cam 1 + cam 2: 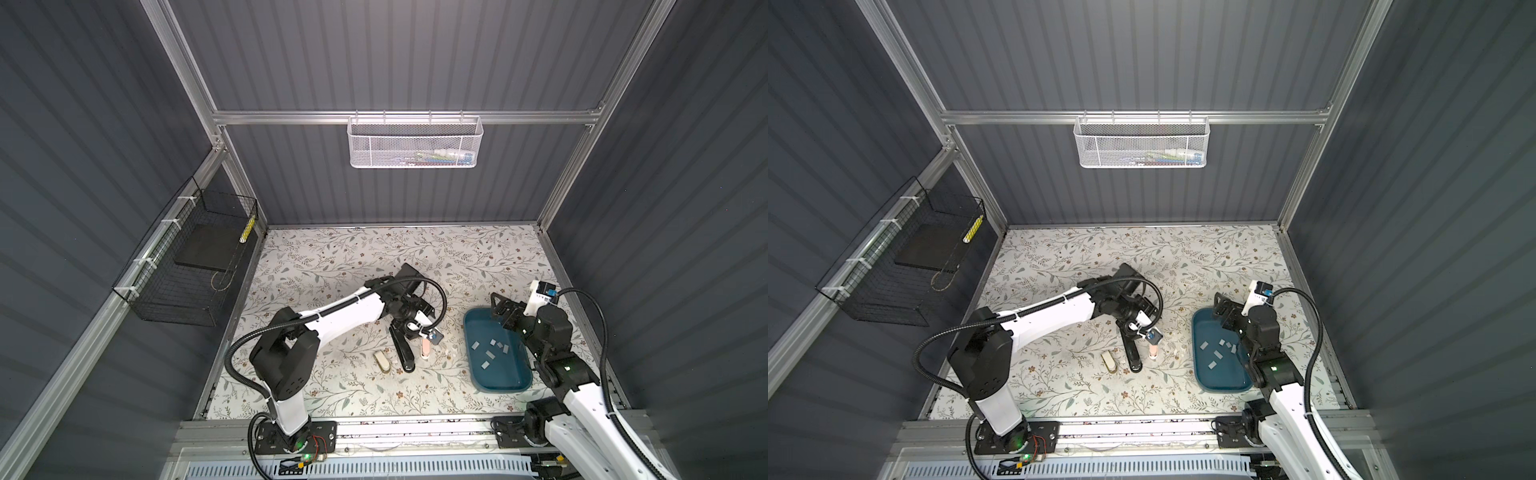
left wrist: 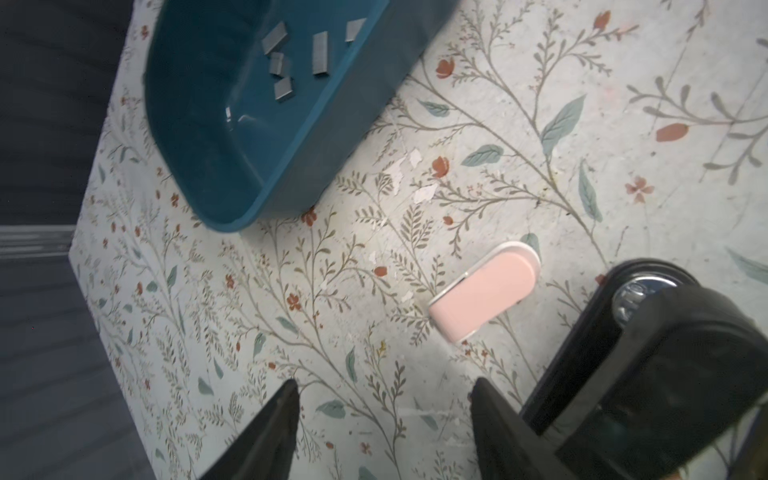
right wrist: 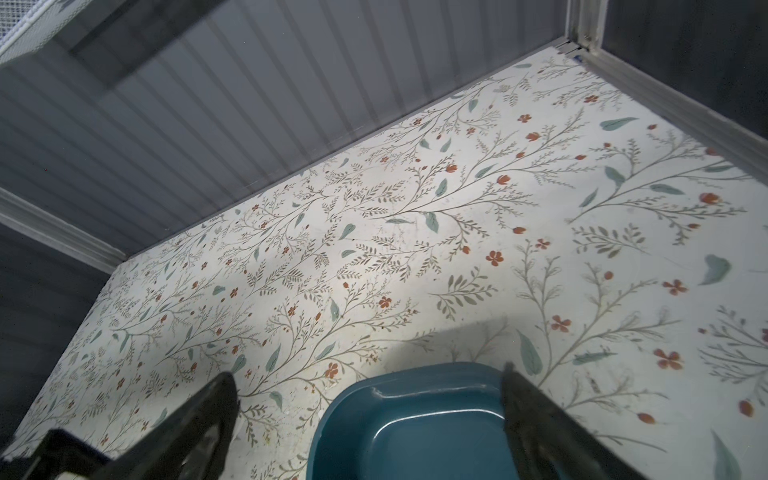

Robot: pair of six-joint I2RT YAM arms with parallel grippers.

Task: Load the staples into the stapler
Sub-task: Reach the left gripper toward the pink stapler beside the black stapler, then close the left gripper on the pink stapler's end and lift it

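Floral-papered table (image 1: 353,257) inside a grey-walled cell

Teal tray (image 1: 498,388) (image 1: 1221,388) sits on the right side of the table. The staples (image 1: 490,351) (image 1: 1219,353) lie loose and scattered on its floor, several short grey strips, none touching a gripper. Left wrist view shows the same strips (image 2: 320,54) inside the tray wall (image 2: 291,166).

Three staplers are grouped at mid-table, left of the tray:
- black stapler (image 1: 403,353) (image 1: 1133,357), the longest, lies between the other two
- pink stapler (image 1: 426,349) (image 1: 1154,351), small, lies flat just beside the black one on the tray side
- beige stapler (image 1: 382,360) (image 1: 1111,361), small, lies on the other side, a little apart

Left gripper (image 2: 386,395) is low over the table at the black stapler. Jaws stand partly apart with only bare table showing between the fingertips (image 2: 282,415). The black stapler (image 2: 685,365) lies outside one finger, close against it; contact cannot be told. The pink stapler (image 2: 486,291) lies ahead of the tips, apart from them.

Right gripper (image 1: 500,307) (image 3: 370,386) hovers above the far end of the tray, jaws wide and empty, with the tray rim (image 3: 415,382) showing between the fingers
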